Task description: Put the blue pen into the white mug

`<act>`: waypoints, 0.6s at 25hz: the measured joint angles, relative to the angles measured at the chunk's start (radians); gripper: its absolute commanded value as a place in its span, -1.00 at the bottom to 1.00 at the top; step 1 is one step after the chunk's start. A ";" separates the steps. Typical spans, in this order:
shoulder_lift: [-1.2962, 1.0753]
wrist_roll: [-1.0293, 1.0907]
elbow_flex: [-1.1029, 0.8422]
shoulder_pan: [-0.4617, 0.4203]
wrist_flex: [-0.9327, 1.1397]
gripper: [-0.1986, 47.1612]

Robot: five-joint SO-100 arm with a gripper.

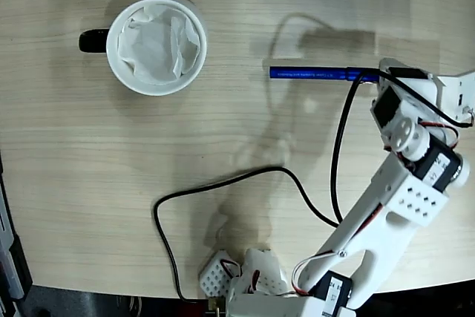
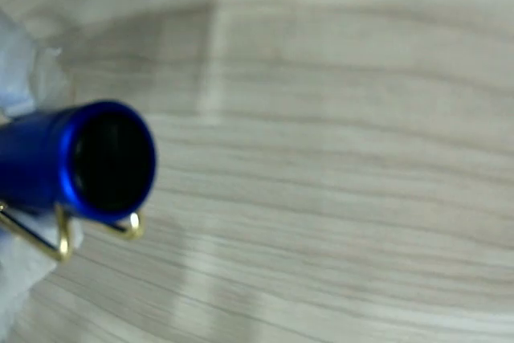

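The blue pen [image 1: 308, 73] is clamped by the pincer [image 1: 369, 76] over pale wood-grain tabletop [image 1: 223, 131], white mug [image 1: 156, 46] at nine o'clock.

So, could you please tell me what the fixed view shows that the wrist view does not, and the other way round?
Only the fixed view shows the white mug with its black handle and paper lining, the black cable, the white arm and most of the pen's length. Only the wrist view shows the pen's end face close up, with a wire clip beneath it. Both share the blue pen and the wooden table.
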State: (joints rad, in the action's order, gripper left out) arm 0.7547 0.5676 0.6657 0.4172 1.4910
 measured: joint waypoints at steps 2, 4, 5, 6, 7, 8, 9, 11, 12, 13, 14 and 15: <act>0.035 0.015 0.000 0.000 0.000 -0.99; 0.071 0.034 0.005 0.000 -0.009 -0.99; 0.092 0.046 0.006 0.000 -0.015 -0.99; 0.117 0.060 0.015 0.000 -0.028 -0.99; 0.140 0.077 0.020 -0.002 -0.043 -0.99; 0.169 0.101 0.035 -0.003 -0.058 -0.99; 0.199 0.124 0.054 -0.006 -0.074 -0.99; 0.256 0.169 0.094 -0.008 -0.117 -0.99; 0.287 0.192 0.120 -0.008 -0.138 -0.99; 0.321 0.212 0.147 -0.006 -0.156 -0.99; 0.357 0.239 0.172 -0.006 -0.183 -0.99; 0.393 0.262 0.192 -0.006 -0.206 -0.99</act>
State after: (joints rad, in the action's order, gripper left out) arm 1.1474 0.8299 0.8575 0.4111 1.2855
